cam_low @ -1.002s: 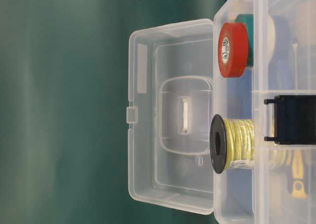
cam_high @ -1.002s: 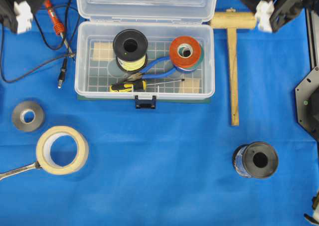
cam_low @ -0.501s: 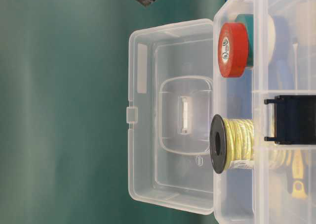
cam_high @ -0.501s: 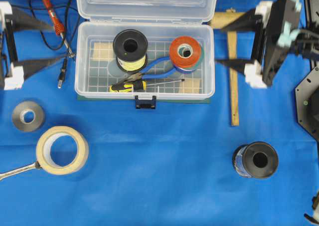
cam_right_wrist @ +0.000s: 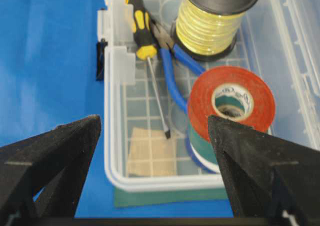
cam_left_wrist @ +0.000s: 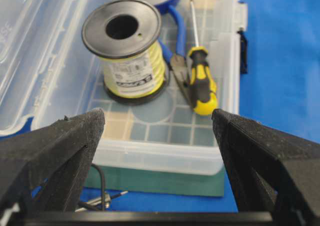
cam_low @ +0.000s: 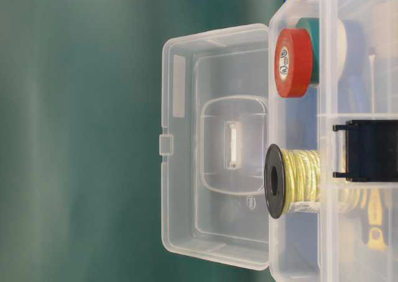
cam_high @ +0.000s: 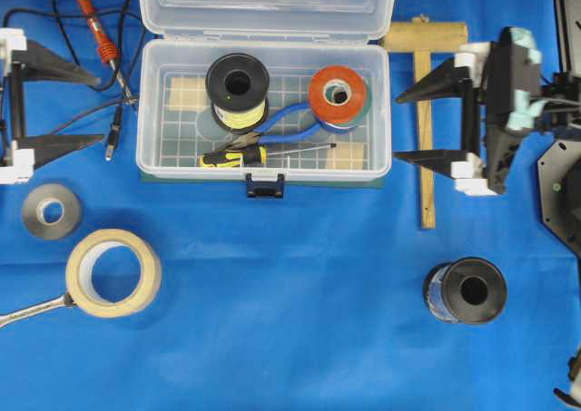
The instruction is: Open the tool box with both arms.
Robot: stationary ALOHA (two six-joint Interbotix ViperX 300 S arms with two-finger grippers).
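We are seeing the tool box (cam_high: pixel 263 112) sitting far-center on the desk, lid already back. Left end effector (cam_high: pixel 54 102) and right end effector (cam_high: pixel 422 125) are both hanging released; we're advising keeping 2 arms clear.

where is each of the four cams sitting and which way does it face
Overhead: above, looking down at the open tool box; left claw and right claw flank it.
Table-level: low, image rotated, facing the raised lid; barely any robot.
Left wrist: faces the box's end; both fingers show.
Right wrist: faces the opposite end; both fingers show.
Shared: the yellow wire spool appears in all.
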